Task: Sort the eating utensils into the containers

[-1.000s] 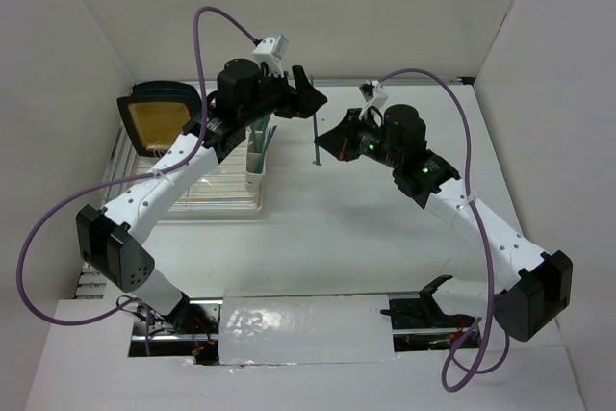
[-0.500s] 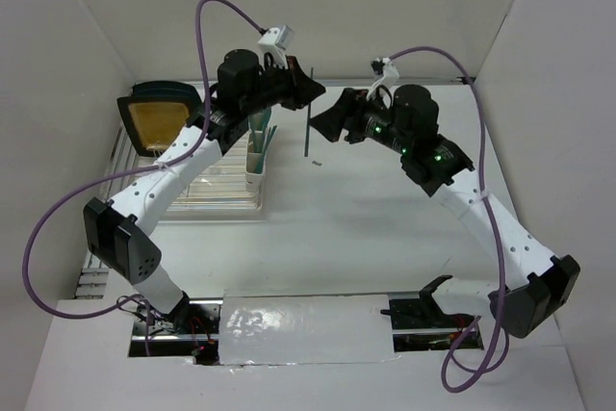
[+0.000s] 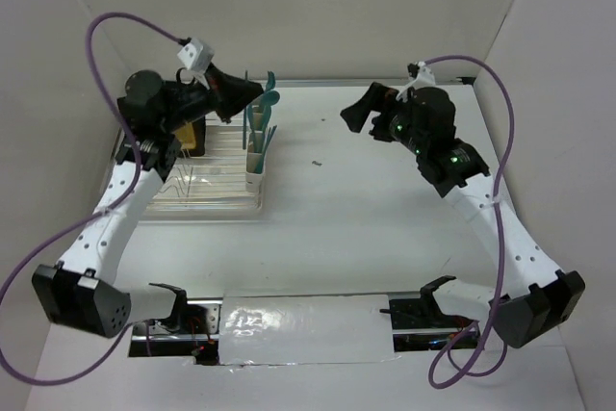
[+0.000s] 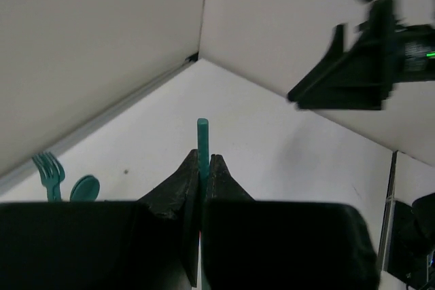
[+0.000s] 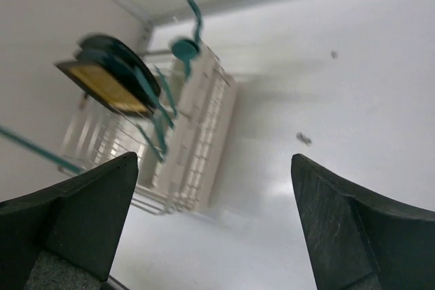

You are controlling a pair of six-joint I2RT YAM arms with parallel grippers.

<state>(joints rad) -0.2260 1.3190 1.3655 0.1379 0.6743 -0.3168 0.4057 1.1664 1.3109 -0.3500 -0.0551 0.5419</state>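
Left wrist: left gripper (image 4: 204,162) pinches a thin utensil (image 4: 202,134), which could swivel and miss the far-left cups (image 3: 255,166); right gripper (image 5: 214,195) gapes empty.

A clear wire-ribbed plastic rack tray (image 3: 207,190) is set on the flat white table (image 3: 385,228) beneath the left gripper (image 3: 258,91); a small dark speck (image 3: 316,162) is seen nearer the right gripper (image 3: 352,116).

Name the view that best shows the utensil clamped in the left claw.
Left wrist: the teal utensil rises straight from the shut left claw, its end clear. Top external cannot separate it from the other utensils at the containers; right wrist is too blurred to be sure.
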